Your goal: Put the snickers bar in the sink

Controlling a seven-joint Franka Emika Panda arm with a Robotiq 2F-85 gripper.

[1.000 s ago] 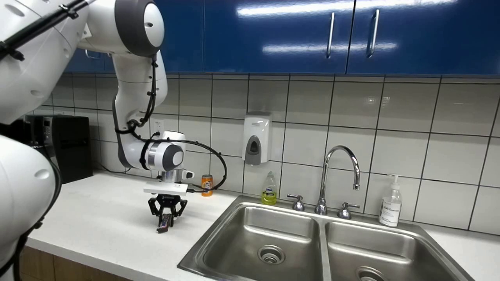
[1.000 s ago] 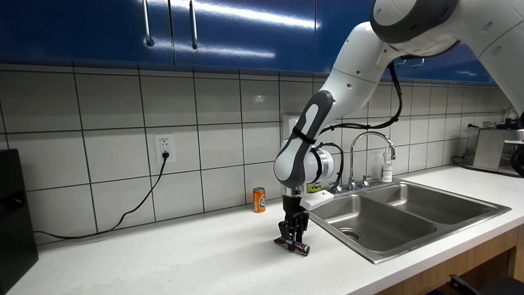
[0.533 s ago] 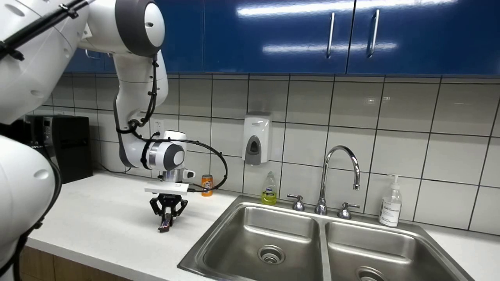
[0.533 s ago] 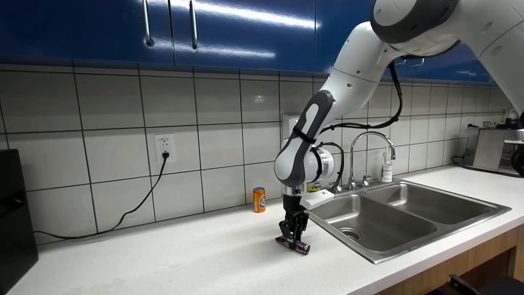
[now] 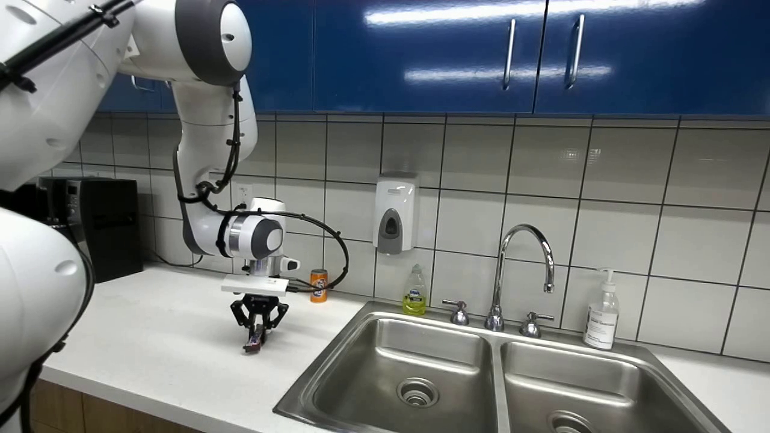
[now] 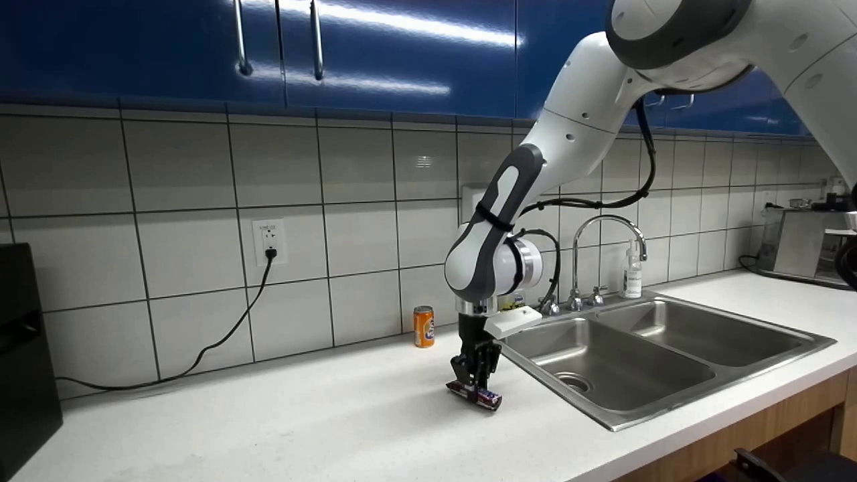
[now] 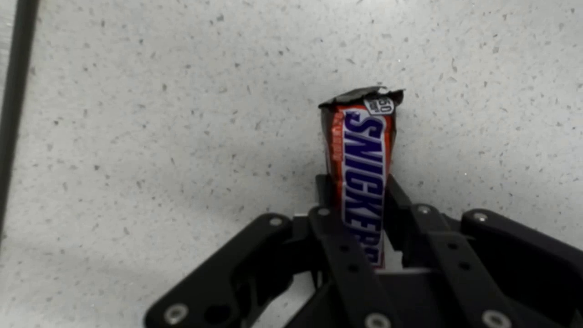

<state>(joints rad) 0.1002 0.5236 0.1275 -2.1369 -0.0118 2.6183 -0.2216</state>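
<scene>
The snickers bar (image 7: 364, 155) is a dark brown wrapped bar with red, white and blue lettering. My gripper (image 7: 359, 193) is shut on it across its middle, one finger pad on each side; the left finger hides part of its lower end. In both exterior views the gripper (image 5: 257, 331) (image 6: 479, 383) points down and holds the bar (image 5: 254, 344) (image 6: 487, 399) level or slightly tilted, low over the white counter. The gap beneath it is too small to judge. The steel double-basin sink (image 5: 323, 362) (image 6: 569, 395) stands beside the gripper, its left-hand basin nearest.
An orange can (image 5: 319, 285) (image 6: 424, 326) stands at the wall behind the gripper. A yellow-green soap bottle (image 5: 414, 291), curved chrome faucet (image 5: 498, 282) and white pump bottle (image 5: 602, 313) line the sink's back edge. A black machine (image 5: 108, 228) stands on the counter.
The gripper has risen slightly with the bar in it, mostly in the last half second. The bar stays held. The sink and other objects have not moved.
</scene>
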